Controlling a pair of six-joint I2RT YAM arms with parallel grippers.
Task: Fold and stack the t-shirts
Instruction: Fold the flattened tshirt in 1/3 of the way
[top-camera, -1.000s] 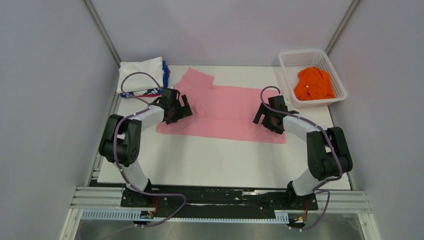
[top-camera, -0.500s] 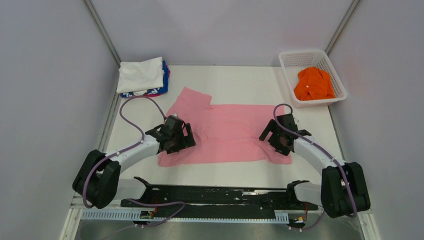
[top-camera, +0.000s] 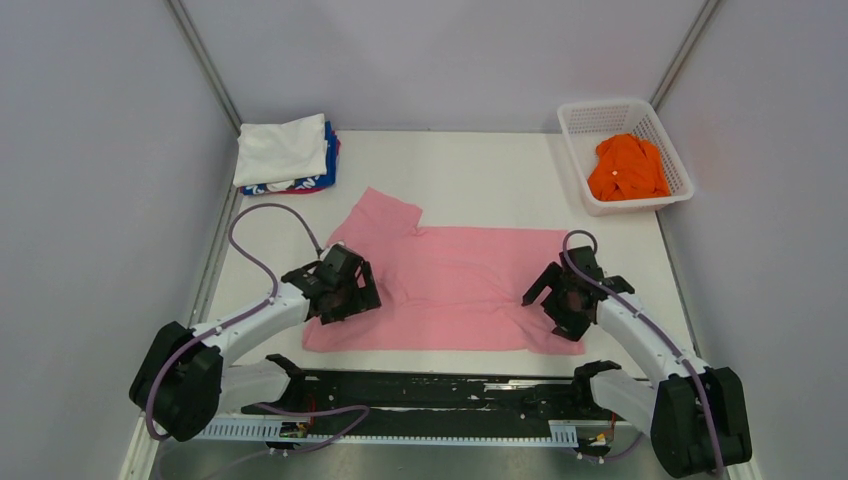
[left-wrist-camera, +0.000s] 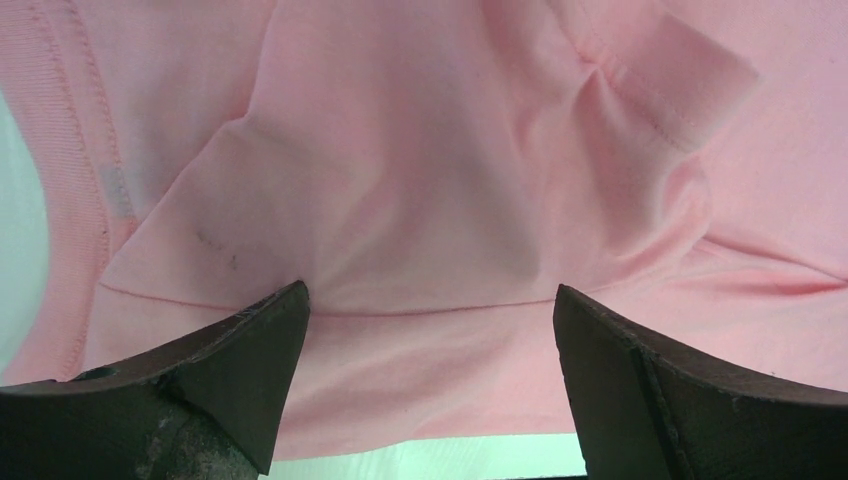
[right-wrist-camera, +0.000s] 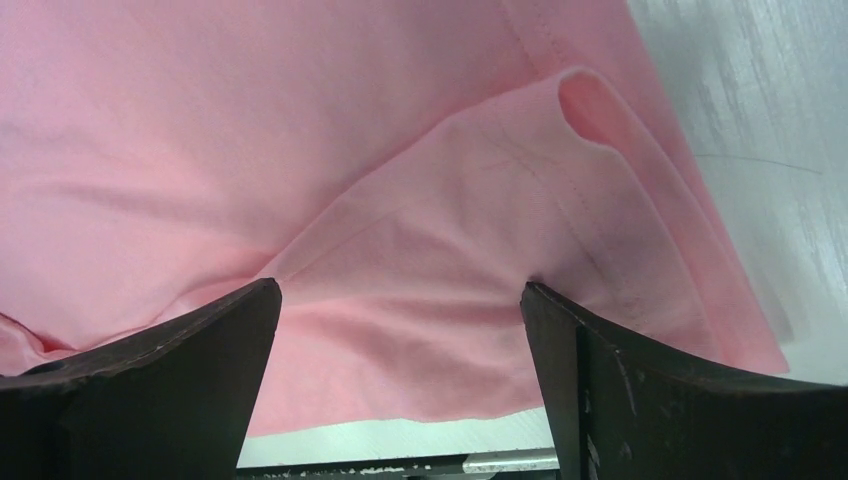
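Both arms pull back toward the worktop's near edge since the earlier frames, and the pink t-shirt (top-camera: 450, 290) comes with them; it now lies near the near edge, centred between the arms.

The folded white t-shirt (top-camera: 282, 148) sits on the blue/red t-shirt (top-camera: 300, 186) at the far left corner, well apart from the pink one.

The left gripper (top-camera: 340, 290) is over the shirt's left end. Its jaws are spread wide with nothing pinched, and the tips seem to rest on the cloth. The left wrist view (left-wrist-camera: 430, 300) shows a ribbed collar band at the left, a flat flap with a crisp fold line between the fingers, and a stitched sleeve hem at the upper right.

The shirt's long axis runs left to right, parallel to the near edge. One sleeve sticks out toward the far left. The cloth is thin, matte, soft knit with slight wrinkles.

The right gripper (top-camera: 565, 300) is over the shirt's right end, jaws equally wide and holding nothing. The right wrist view (right-wrist-camera: 400, 290) shows the hem corner turned over into a small open loop, with bare white worktop (top-camera: 480, 165) beyond it.

Each arm is already on its own end, so my guess is the next move folds across the short axis. Each gripper would have to close on the near edge, just below its tips.

The orange t-shirt (top-camera: 627, 167) is crumpled in the white mesh basket (top-camera: 610, 106) at the far right corner.
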